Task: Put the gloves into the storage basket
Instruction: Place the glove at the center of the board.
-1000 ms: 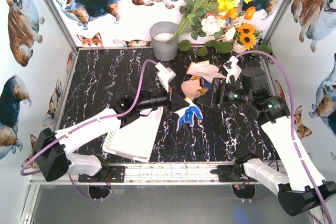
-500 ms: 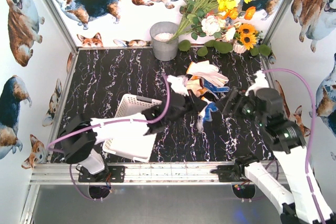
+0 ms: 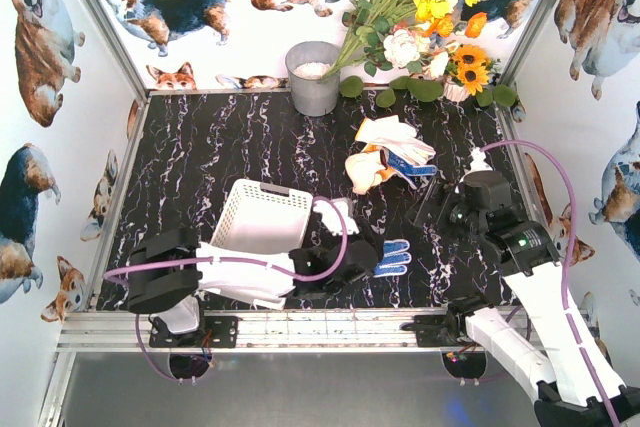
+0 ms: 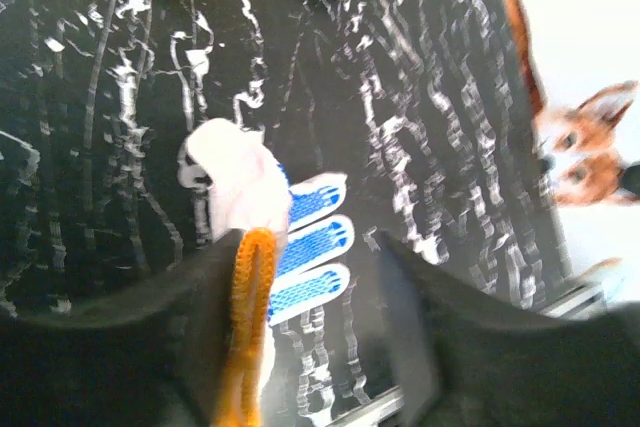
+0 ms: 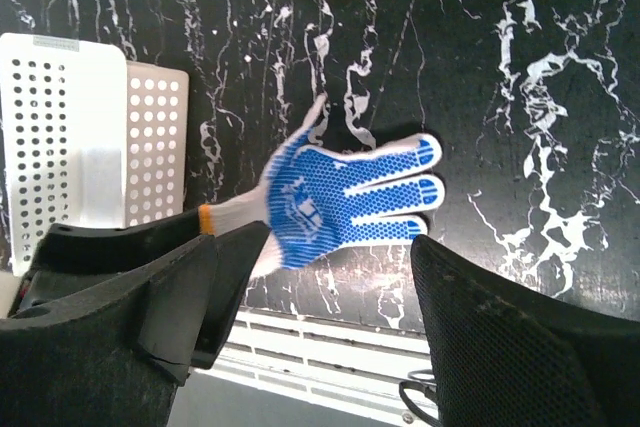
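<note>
Pulled back toward the near edge since half a second ago, with the left tool (image 3: 370,259) now low and just right of the storage basket (image 3: 262,192), well away from the heap of gloves (image 3: 388,150) farther back on the black marbled table (image 3: 200,147). Lets go of the orange-trimmed cuff (image 4: 248,327) of a blue-dotted glove (image 3: 393,257) with dark fingers (image 4: 420,347) opening. Leaves that glove spread palm-up, fingertips pointing right, outside the basket and apart from it; cannot tell whether touching the table or just above it. Drawn nearer too, with the right tool (image 3: 428,212) now between heap and released glove. Gapes wide in the right wrist view, nothing gripped, looking down on the blue palm (image 5: 340,192). Shows, at the far edge, a grey bucket (image 3: 313,77) and flowers (image 3: 410,7).
</note>
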Available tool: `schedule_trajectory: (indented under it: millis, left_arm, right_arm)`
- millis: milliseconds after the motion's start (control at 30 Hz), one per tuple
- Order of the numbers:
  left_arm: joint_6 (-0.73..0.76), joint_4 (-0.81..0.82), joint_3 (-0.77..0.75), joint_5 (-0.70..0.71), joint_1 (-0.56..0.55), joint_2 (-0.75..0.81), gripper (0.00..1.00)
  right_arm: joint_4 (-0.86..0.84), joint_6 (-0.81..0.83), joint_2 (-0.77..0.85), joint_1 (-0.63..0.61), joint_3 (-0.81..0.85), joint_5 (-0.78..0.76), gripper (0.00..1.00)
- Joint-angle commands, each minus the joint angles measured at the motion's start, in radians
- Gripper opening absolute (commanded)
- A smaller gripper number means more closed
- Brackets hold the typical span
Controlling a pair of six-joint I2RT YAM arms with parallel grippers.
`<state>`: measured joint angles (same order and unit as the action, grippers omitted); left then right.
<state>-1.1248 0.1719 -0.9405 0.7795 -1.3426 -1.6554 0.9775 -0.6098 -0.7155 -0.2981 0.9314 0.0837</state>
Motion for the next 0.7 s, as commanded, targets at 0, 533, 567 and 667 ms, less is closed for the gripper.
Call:
schedule_trajectory:
  millis: [0,533,567,667]
  left_arm:
    - [0.038,-0.040,0.056,0.036,-0.017,0.083,0.60]
    - [0.463,-0.090,0.043,-0.074,-0.017,0.277,0.66]
    - [0.475,-0.125,0.015,-0.110,-0.009,0.256,0.63]
    - [0.480,-0.241,-0.060,-0.188,0.025,0.179,0.50]
  right_arm:
    - [0.016,-0.018,0.026,0.004,0.006,-0.040,0.81]
    - [0.158,-0.082,-0.037,0.004,-0.029,0.017,0.74]
    - [0.118,-0.110,-0.027,0.004,-0.069,0.053,0.70]
    - [-0.033,-0.208,-0.008,0.004,-0.191,0.151,0.48]
